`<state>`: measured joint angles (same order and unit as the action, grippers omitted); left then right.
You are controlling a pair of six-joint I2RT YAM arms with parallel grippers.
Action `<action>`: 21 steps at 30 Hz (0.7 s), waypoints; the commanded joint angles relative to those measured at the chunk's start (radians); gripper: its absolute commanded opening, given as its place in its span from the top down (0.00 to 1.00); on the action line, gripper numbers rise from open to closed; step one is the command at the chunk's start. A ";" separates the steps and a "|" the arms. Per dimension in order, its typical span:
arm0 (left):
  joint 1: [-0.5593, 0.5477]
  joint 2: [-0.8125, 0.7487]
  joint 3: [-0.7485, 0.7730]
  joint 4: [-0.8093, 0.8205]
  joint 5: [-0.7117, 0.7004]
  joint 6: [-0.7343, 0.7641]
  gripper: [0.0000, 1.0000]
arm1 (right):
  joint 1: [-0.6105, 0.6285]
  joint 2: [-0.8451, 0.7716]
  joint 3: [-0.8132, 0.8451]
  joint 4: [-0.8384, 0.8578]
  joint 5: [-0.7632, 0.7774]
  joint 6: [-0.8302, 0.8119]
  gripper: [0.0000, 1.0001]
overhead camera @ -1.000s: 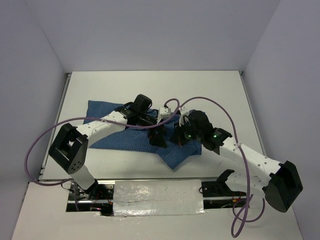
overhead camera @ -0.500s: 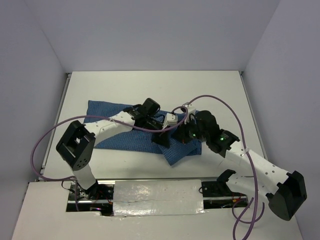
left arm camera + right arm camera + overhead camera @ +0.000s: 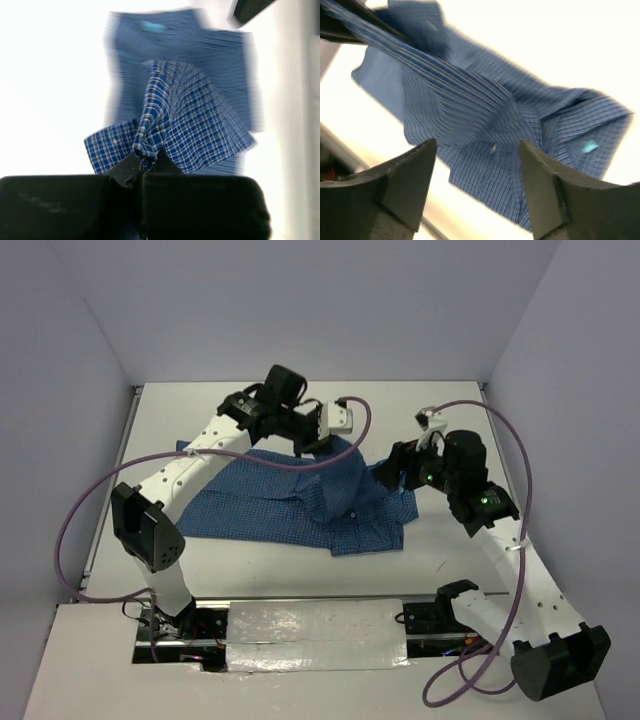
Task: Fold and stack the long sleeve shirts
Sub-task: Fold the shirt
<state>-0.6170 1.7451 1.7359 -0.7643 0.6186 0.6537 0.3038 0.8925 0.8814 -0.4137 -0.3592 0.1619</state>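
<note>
Since a second ago, the left end effector (image 3: pixel 306 446) has been raised above the shirt (image 3: pixel 250 508), and the right end effector (image 3: pixel 392 472) has been drawn off beside the shirt's right edge. A fold of cloth is pinched between the pressed-together left fingers; the rest of the shirt is spread on the desk (image 3: pixel 450 415). The right fingers are spread, holding nothing. A fold is judged under way; next, the lifted cloth must be carried across the shirt and released.
</note>
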 commanded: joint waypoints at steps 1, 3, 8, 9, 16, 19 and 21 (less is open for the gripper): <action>0.032 0.076 0.207 -0.032 -0.161 0.127 1.00 | -0.145 0.093 0.088 0.006 -0.034 0.046 0.28; 0.062 0.125 0.291 0.020 -0.224 0.145 1.00 | -0.196 0.193 0.143 -0.032 0.000 0.116 0.55; 0.080 0.119 0.300 0.253 -0.290 0.170 1.00 | -0.232 0.365 0.196 -0.050 0.068 0.189 1.00; 0.080 0.110 0.271 0.304 -0.315 0.164 1.00 | -0.230 0.393 0.182 -0.021 0.056 0.197 1.00; 0.079 0.135 0.286 0.609 -0.414 0.213 1.00 | -0.232 0.447 0.038 0.254 -0.027 0.297 1.00; 0.086 0.157 0.330 0.723 -0.442 0.247 1.00 | -0.230 0.505 0.033 0.263 -0.018 0.320 1.00; 0.092 0.156 0.337 0.756 -0.436 0.261 1.00 | -0.232 0.561 0.042 0.259 -0.014 0.329 1.00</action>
<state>-0.5327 1.8923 2.0258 -0.1883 0.2100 0.8616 0.0731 1.3968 0.9165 -0.2295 -0.3637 0.4519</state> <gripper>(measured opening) 0.042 0.008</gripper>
